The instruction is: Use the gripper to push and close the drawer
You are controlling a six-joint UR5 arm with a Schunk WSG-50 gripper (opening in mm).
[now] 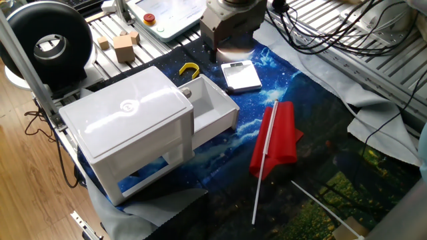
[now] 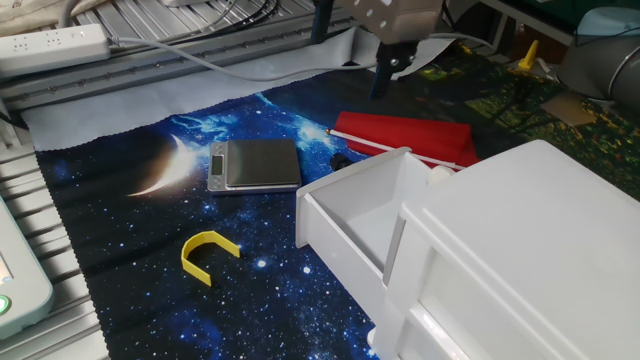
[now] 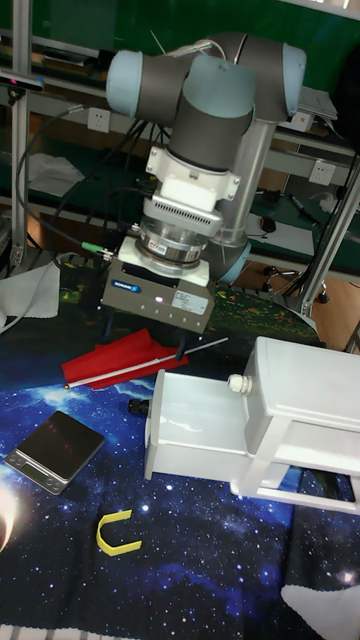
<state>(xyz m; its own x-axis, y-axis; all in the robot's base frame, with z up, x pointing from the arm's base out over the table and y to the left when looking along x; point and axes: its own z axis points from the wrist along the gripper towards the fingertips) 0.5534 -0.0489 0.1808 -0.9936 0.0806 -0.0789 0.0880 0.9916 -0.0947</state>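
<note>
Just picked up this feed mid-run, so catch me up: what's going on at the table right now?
The gripper on the UR5 arm hangs above the starry cloth, holding nothing and touching nothing. The drawer is pulled out of the white box and not yet pushed. The gripper is apart from the drawer's front, up beside the red folded cloth and near the small scale. A yellow clip lies on the cloth nearby. The fingers are open.
</note>
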